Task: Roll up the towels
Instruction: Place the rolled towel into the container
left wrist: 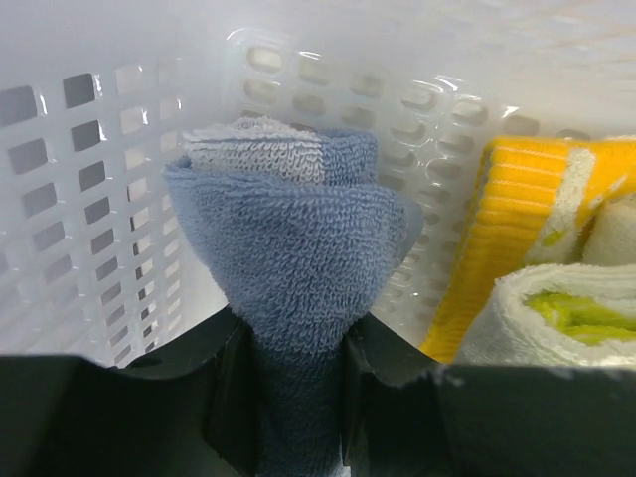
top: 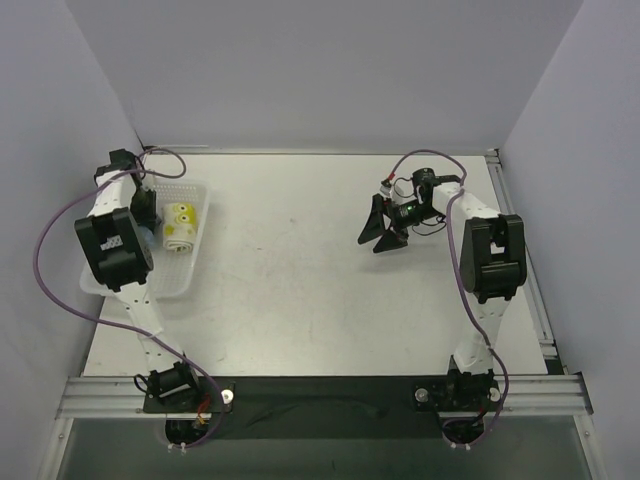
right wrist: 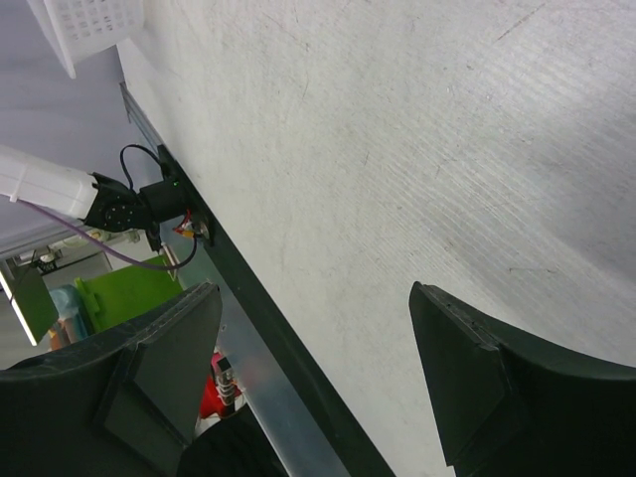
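Here the left claw (left wrist: 296, 393) is partly closed, and its two black fingers (left wrist: 231, 402) press in on either side of the blue towel (left wrist: 288, 248), which they hold between them. The towel is bunched into a thick fold or roll. It rises up ahead of the fingertips, with a paler grey-white strip across its far top edge. Directly beyond it, and off to the claw's left, stands the slotted white wall of the basket (left wrist: 89, 189); the claw and its load are down inside that basket.

To the claw's right in the same basket lies the printed towel (left wrist: 561, 308), rolled up. Its cream end faces the camera with green showing in the coil, and a yellow striped part runs along the side nearer the blue towel. The two towels are close beside each other, but I cannot tell whether they touch.

In the overhead view the blue towel is mostly hidden under the left arm.

The right claw (top: 381, 230) hangs well apart from all this, over the bare table (top: 300, 290). Its fingers are spread wide with nothing between them, and the white tabletop and its dark edge show in the gap.
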{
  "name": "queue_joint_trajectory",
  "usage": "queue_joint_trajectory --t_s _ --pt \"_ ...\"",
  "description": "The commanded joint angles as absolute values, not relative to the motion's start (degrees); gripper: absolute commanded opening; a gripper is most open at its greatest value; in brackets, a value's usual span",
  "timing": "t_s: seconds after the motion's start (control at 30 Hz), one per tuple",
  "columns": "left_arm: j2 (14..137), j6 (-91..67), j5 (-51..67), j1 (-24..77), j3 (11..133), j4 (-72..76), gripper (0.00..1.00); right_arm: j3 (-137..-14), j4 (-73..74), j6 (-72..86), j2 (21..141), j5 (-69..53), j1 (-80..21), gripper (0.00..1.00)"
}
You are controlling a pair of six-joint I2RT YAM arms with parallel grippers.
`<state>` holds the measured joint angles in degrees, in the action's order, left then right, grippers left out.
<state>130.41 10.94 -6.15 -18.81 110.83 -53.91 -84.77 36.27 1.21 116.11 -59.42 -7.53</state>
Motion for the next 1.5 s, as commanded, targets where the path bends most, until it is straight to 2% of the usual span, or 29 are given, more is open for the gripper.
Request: queue_joint_trajectory --t_s 0.0,0.1,0.23,0.47,0.6,0.7,0.87,1.0,1.07,1.1,1.13,1.27,1.47 --pt "131.48 10.81 -3.79 -17.32 113.03 -50.89 0.0 -84.55 38.85 0.44 114.43 -60.64 -7.03 0.78" --pt "131.92 11.25 -2.2 -17.31 113.12 -50.63 0.01 -84.64 38.85 0.44 114.7 -61.34 -6.68 0.79" --pt "131.84 12.13 -0.44 -17.67 112.85 -50.54 0.32 -84.64 38.94 0.44 114.7 -61.52 -6.59 0.79" --pt "129.73 12.74 3.86 -18.81 111.88 -50.54 0.47 -84.55 38.94 0.44 114.61 -61.61 -6.5 0.79" --pt "128.24 13.1 4.92 -18.9 111.97 -50.62 0.52 -84.64 38.94 0.44 114.52 -61.52 -6.59 0.79" --pt "126.75 13.27 5.45 -18.98 111.89 -50.63 0.63 -84.55 38.94 0.44 114.35 -61.35 -6.59 0.79" --pt "124.72 13.36 2.83 -18.9 112.06 -51.15 0.68 -84.2 38.94 0.44 114.17 -61.52 -6.68 0.8" --pt "122.35 14.94 0.62 -18.98 112.24 -51.42 0.78 -84.2 38.94 0.44 114.0 -61.96 -6.68 0.8" --pt "121.38 15.55 0.44 -18.98 112.32 -51.5 0.9 -84.2 38.94 0.44 113.99 -61.88 -6.68 0.8" --pt "120.33 16.08 -1.21 -18.9 112.41 -51.5 0.92 -84.2 38.94 0.44 113.73 -61.96 -6.68 0.8" --pt "119.71 16.34 -1.58 -18.98 112.5 -51.33 0.97 -84.11 38.94 0.35 113.73 -61.96 -6.68 0.8" --pt "116.9 17.31 -2.99 -18.9 113.99 -51.85 0.97 -84.37 39.02 0.44 113.47 -61.61 -6.59 0.8" --pt "110.05 18.02 1.67 -15.3 116.98 -54.74 0.97 -85.78 41.39 -2.89 111.28 -58.01 -6.24 0.82"
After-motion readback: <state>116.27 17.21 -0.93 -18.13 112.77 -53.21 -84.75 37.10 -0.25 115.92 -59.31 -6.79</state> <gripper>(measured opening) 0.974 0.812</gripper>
